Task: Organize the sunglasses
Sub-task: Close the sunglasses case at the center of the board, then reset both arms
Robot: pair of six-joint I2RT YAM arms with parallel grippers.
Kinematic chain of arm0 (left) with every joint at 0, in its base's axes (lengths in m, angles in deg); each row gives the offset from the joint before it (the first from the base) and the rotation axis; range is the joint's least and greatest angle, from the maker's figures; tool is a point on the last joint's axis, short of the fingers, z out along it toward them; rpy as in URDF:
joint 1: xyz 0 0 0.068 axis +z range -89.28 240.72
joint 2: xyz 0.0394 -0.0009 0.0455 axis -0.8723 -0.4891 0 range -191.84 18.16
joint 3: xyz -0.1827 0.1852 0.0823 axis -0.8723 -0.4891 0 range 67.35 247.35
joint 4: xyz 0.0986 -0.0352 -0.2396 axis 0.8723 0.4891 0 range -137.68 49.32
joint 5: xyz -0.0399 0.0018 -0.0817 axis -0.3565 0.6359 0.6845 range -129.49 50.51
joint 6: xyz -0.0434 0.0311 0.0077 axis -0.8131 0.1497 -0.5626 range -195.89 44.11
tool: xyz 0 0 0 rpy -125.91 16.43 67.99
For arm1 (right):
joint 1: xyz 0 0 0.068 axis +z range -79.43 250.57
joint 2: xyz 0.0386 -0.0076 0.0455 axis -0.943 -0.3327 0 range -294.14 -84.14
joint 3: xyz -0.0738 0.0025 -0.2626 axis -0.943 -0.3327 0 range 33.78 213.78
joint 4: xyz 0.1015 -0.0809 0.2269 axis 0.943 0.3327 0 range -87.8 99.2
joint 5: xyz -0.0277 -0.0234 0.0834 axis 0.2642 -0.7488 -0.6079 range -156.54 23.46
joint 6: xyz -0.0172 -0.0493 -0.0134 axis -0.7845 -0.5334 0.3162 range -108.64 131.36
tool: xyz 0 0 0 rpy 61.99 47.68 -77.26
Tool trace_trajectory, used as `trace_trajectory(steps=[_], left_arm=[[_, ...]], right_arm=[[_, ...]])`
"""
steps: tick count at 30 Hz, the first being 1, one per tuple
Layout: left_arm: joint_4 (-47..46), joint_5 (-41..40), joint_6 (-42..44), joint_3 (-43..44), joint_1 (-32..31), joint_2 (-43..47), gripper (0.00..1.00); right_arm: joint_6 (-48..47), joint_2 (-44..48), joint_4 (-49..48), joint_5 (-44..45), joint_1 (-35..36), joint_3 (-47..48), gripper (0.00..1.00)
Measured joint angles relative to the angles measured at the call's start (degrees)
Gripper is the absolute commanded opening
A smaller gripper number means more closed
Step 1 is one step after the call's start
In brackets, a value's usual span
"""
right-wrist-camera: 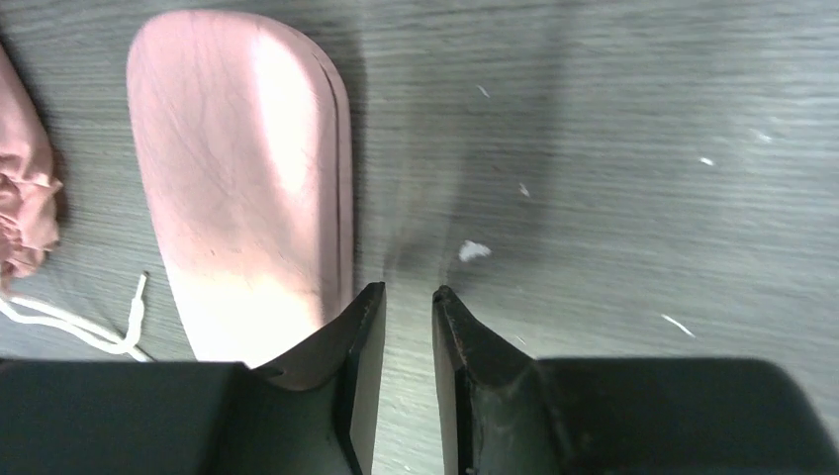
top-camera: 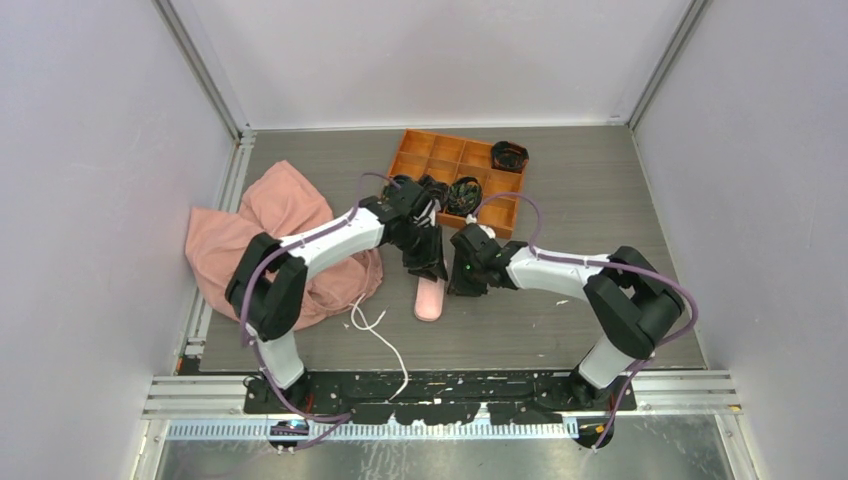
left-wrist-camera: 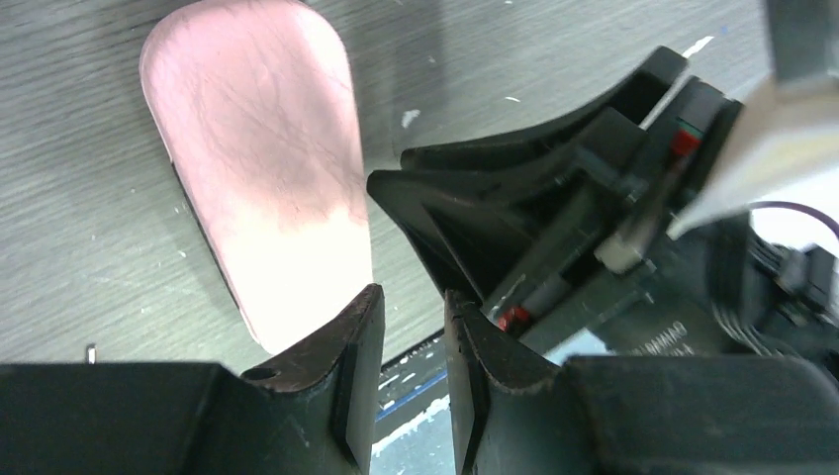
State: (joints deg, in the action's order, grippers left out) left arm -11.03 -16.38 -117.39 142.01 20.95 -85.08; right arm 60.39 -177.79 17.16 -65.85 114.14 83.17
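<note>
The sunglasses are not to be seen in any view. A pink oblong hard case point(top-camera: 430, 298) lies closed on the grey table, also in the left wrist view point(left-wrist-camera: 262, 168) and the right wrist view point(right-wrist-camera: 247, 168). My left gripper point(top-camera: 427, 265) hangs over the case's far end, jaws nearly together with only a narrow gap and nothing in it point(left-wrist-camera: 414, 297). My right gripper point(top-camera: 465, 278) sits just right of the case, equally narrow and empty point(right-wrist-camera: 408, 292). The right arm's wrist point(left-wrist-camera: 584, 218) fills the left wrist view's right side.
A crumpled pink cloth bag point(top-camera: 270, 240) lies at the left, its white cord point(top-camera: 385, 345) trailing toward the front edge. An orange compartment tray point(top-camera: 440, 160) stands at the back with dark items point(top-camera: 463, 195) in it and another at its corner point(top-camera: 509, 155).
</note>
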Motion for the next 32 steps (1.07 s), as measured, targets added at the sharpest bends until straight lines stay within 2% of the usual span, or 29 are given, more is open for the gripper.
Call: trace_trajectory(steps=[4, 7, 8, 10, 11, 17, 23, 28, 32], left_arm=[[1.14, -1.33, 0.11, 0.00, 0.44, 5.49, 0.32], [3.02, -3.13, 0.63, 0.00, 0.55, 10.64, 0.35], [4.04, -4.37, 1.20, -0.02, 0.55, 13.00, 0.36], [5.73, -7.13, 2.08, -0.11, 0.57, 18.18, 0.38], [6.54, -8.90, 2.86, -0.11, 0.57, 21.51, 0.39], [10.93, -23.08, 5.33, -0.09, 0.70, 38.71, 0.41], [12.74, -35.74, 5.62, -2.78, 0.94, 52.00, 0.41], [13.00, -45.99, 2.47, -11.39, 0.94, 63.93, 0.43], [13.18, -51.78, 0.44, -16.52, 0.96, 72.72, 0.45]], right_arm=[[-2.25, 4.52, 6.01, 3.78, 0.00, 0.20, 0.42], [-3.96, 9.60, 12.35, 7.39, -0.22, 1.90, 0.53], [-4.50, 12.13, 14.78, 8.94, -0.50, 2.89, 0.59], [-5.79, 17.73, 19.47, 12.74, -1.25, 5.44, 0.97], [-6.54, 20.81, 21.77, 15.41, -1.70, 6.97, 0.99], [-6.75, 35.47, 34.69, 38.42, -2.60, 18.47, 1.00], [-6.38, 43.19, 41.79, 54.95, -2.71, 23.89, 1.00], [-7.10, 49.53, 41.62, 56.39, -2.82, 19.21, 1.00], [-7.02, 50.86, 41.13, 55.84, -2.82, 16.90, 1.00]])
